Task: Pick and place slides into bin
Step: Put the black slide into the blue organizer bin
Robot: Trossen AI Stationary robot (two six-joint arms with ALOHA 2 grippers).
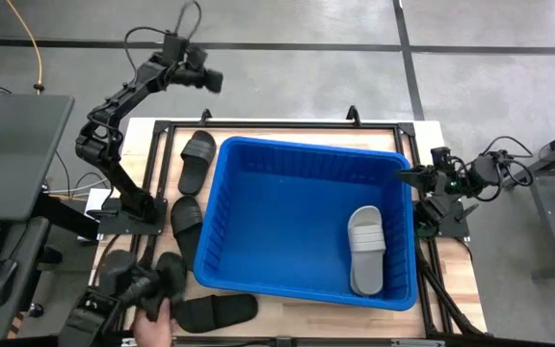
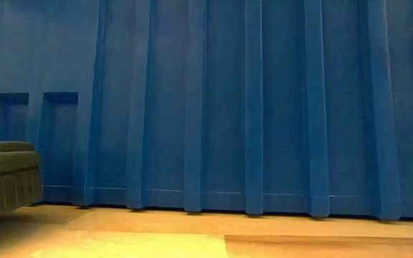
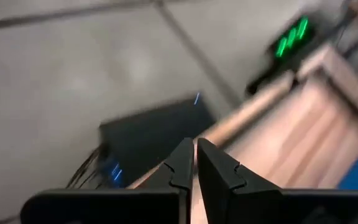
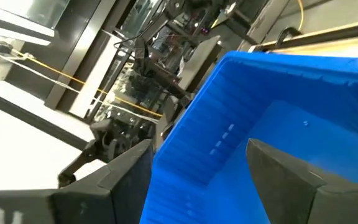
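Observation:
The blue bin [image 1: 306, 222] stands mid-table, and its ribbed wall [image 2: 249, 107] fills the low view. One light grey slide [image 1: 367, 249] lies on the bin's floor at its right end. Black slides lie on the table left of the bin [image 1: 197, 159] [image 1: 186, 214] and by its near left corner [image 1: 215, 310]. Another slide's end [image 2: 4, 175] shows in the low view. My left gripper [image 1: 212, 81] [image 3: 194, 163] is shut and empty, raised beyond the table's far left corner. My right gripper [image 1: 405, 174] [image 4: 204, 180] stands open and empty at the bin's right rim.
A person's hand [image 1: 154, 323] is at the table's near left corner among more dark slides [image 1: 167, 275]. A black frame [image 1: 287, 123] runs along the table's far edge. A dark desk [image 1: 13, 154] stands to the left of the table.

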